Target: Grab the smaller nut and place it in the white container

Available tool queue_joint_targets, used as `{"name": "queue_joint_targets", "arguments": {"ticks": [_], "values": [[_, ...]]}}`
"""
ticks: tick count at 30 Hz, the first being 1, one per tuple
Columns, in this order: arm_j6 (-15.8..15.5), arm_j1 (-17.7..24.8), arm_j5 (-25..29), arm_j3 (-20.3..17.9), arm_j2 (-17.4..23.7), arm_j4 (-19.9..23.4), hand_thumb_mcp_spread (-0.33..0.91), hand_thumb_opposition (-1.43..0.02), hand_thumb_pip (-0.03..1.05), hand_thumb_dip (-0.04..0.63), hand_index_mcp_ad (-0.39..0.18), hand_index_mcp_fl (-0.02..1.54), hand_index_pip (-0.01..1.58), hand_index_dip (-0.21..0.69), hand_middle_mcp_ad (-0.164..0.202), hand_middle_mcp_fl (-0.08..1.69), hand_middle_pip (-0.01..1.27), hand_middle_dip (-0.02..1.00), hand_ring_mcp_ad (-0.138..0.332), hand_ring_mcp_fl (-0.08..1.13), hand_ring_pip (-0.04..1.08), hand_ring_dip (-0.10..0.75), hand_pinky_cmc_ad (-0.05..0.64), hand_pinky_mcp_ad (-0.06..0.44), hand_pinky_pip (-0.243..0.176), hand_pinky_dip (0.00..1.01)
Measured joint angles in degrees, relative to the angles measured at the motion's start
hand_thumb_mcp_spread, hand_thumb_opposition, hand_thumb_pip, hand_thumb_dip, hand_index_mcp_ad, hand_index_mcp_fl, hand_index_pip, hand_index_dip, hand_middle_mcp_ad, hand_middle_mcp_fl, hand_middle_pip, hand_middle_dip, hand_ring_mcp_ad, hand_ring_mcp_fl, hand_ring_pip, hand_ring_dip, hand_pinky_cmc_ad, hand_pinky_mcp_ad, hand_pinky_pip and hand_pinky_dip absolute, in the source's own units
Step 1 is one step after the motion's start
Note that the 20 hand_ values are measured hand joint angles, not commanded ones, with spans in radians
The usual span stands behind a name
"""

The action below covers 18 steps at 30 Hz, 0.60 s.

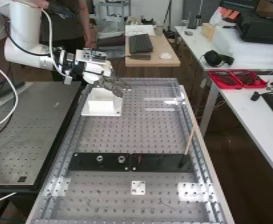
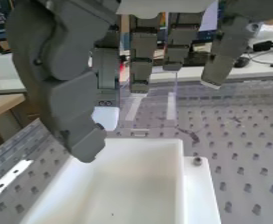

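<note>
Ok, can't pin down the smaller nut: in the hand or down in the white container point(image 1: 101, 106), can't say which. Small round metal piece point(image 2: 198, 161) sits on the container's flange, outside the wall; could be a fixing screw, not confirmed. Transfer looks well along, my guess; left to do: release if still held, confirm nut inside. Hand point(image 1: 107, 81) is above the container, far left on the bench point(image 1: 120, 135); can't tell if open, closed or gripping. Larger nut point(image 1: 100, 158) and bearing point(image 1: 121, 159) stand on the black bar point(image 1: 161, 162), near side.
</note>
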Motion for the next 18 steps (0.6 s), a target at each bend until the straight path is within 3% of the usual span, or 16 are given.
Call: {"name": "queue_joint_targets", "arguments": {"ticks": [5,9,13,18], "values": [[0.76,-0.25,-0.48,0.52,-0.98,-0.85,0.49,-0.95,0.58,0.267,-0.143,0.42,1.53,0.265,0.000,0.38,0.12,0.25,0.077,0.10,0.11,0.126,0.346,0.297,0.051,0.35],[1.05,-0.55,-0.82,1.38,-1.71,-2.38,0.49,-0.92,0.62,0.269,-0.148,0.27,1.53,0.253,0.000,0.37,0.12,0.25,0.077,0.10,0.11,0.126,0.349,0.297,0.051,0.36],[1.15,-1.21,-0.98,2.35,-2.09,-3.63,0.49,-0.88,0.64,0.269,-0.150,0.07,1.36,0.187,0.000,0.28,0.11,0.25,0.080,0.06,0.09,0.126,0.346,0.297,0.049,0.39],[1.23,-1.74,-0.89,3.37,-2.18,-4.45,0.44,-0.87,0.69,0.269,-0.150,0.00,1.26,0.106,0.000,0.23,0.11,0.25,0.080,0.03,0.10,0.126,0.346,0.293,0.033,0.45]]}}
